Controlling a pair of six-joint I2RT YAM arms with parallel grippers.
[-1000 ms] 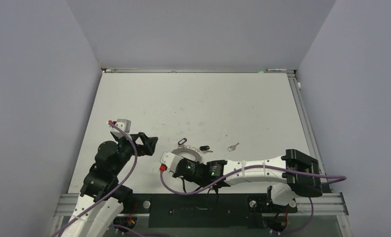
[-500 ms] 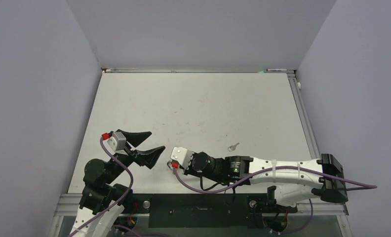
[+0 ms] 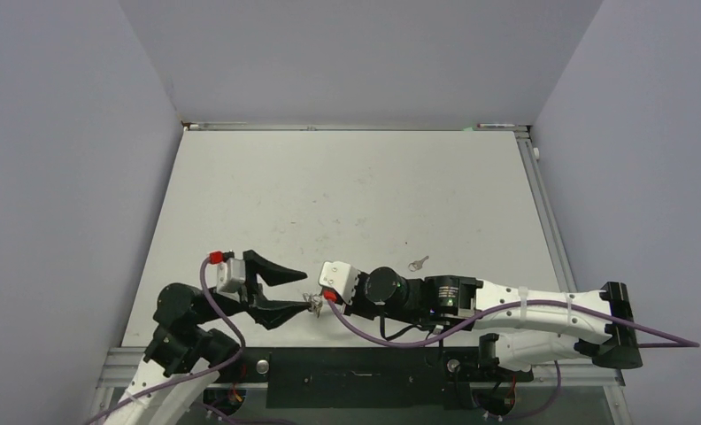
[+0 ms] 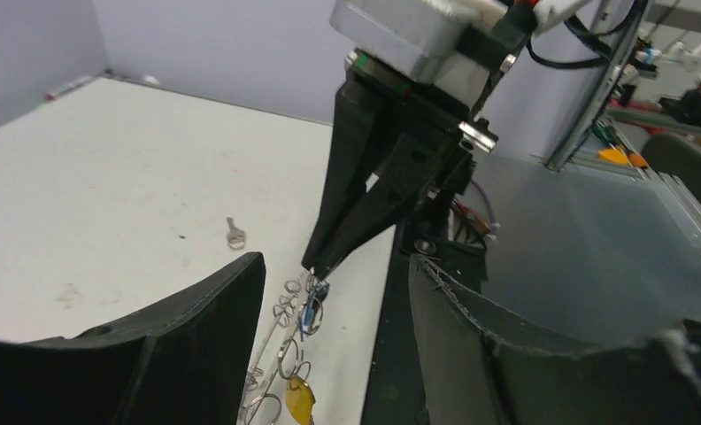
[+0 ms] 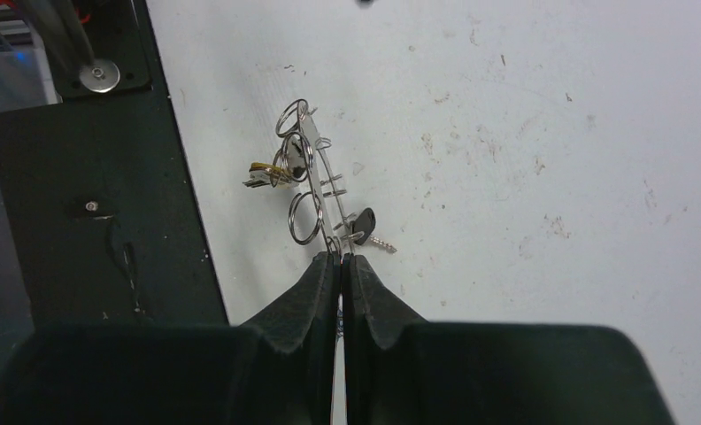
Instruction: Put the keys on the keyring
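My right gripper (image 5: 340,257) is shut on the rim of the keyring (image 5: 322,177), which hangs edge-on from its tips above the table's near edge. A black-headed key (image 5: 363,221) and a yellow-headed key (image 5: 263,174) hang from its small loops. In the left wrist view the ring (image 4: 276,341) carries a blue key (image 4: 310,310) and the yellow key (image 4: 299,400). My left gripper (image 4: 336,261) is open, with a finger on each side of the ring. A plain silver key (image 3: 418,263) lies loose on the table, also in the left wrist view (image 4: 234,235).
The white table (image 3: 347,195) is walled on three sides. A black base plate (image 3: 356,363) runs along the near edge, right below the held ring, and shows in the right wrist view (image 5: 64,177). Purple cables trail from both wrists.
My right gripper has lifted the keyring off the table and brought it toward the near edge. My left arm has swung right and reached out, its open fingers now on each side of the ring.
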